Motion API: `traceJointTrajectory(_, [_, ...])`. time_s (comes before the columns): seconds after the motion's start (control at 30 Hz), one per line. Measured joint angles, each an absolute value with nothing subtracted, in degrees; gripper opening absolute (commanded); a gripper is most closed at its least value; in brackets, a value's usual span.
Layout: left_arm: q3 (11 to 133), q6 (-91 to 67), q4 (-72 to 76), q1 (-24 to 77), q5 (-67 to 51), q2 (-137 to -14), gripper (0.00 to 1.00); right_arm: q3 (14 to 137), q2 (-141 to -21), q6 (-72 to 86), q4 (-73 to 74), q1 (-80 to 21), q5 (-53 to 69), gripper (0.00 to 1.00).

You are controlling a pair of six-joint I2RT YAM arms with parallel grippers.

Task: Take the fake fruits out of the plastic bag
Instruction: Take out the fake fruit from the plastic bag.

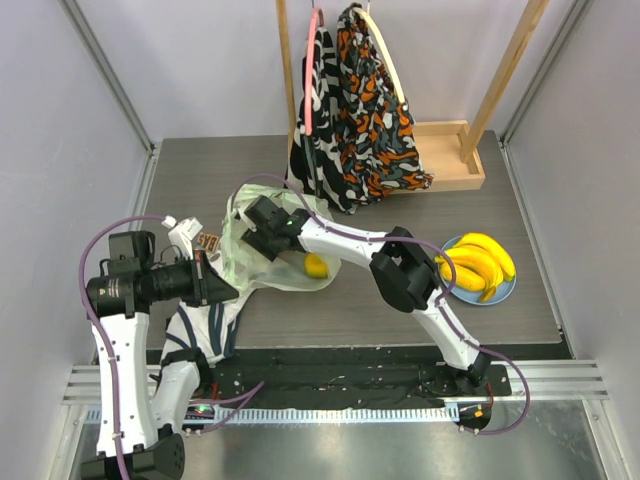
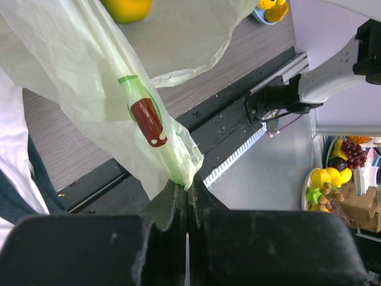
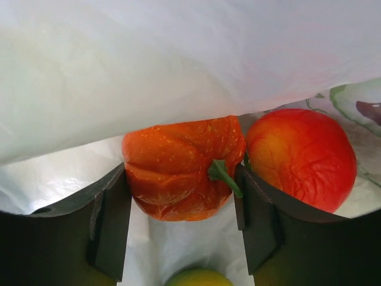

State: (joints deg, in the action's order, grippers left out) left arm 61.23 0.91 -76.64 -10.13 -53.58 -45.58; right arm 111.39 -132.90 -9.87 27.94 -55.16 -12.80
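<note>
The pale yellow-green plastic bag [image 1: 246, 262] lies left of the table's middle. My left gripper [image 1: 220, 287] is shut on its edge; in the left wrist view the jaws [image 2: 185, 189] pinch the crinkly film [image 2: 89, 65] just below an avocado print. My right gripper [image 1: 262, 224] reaches inside the bag. In the right wrist view it [image 3: 181, 179] is closed on an orange-red ribbed fruit [image 3: 178, 161] with a green stem. A red round fruit [image 3: 300, 158] lies just right of it and a yellow-green fruit [image 3: 199, 277] below. A yellow fruit [image 1: 316, 265] shows through the bag.
Yellow bananas [image 1: 478, 264] sit on a blue plate [image 1: 505, 293] at the right. A white garment with navy stripes [image 1: 200, 325] lies under my left arm. Patterned cloths [image 1: 350, 110] hang from a wooden rack [image 1: 450, 160] at the back.
</note>
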Motion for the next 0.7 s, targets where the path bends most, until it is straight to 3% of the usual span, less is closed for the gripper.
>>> traceJointTrajectory(0.1, [61.2,0.7,-76.7,-10.1,-53.6,-45.6,0.00,111.4,-132.9,-10.7,27.9,-55.2,-12.0,0.23])
traceJointTrajectory(0.27, [60.7,-0.9,-76.6,-10.1,-53.6,-45.9,0.00,108.7,-128.3,-12.1,29.1,-54.9,-5.4,0.22])
traceJointTrajectory(0.7, [60.8,-8.5,-61.9,-10.1,-53.0,-58.2,0.00,95.2,-89.3,-19.8,36.7,-53.6,20.9,0.21])
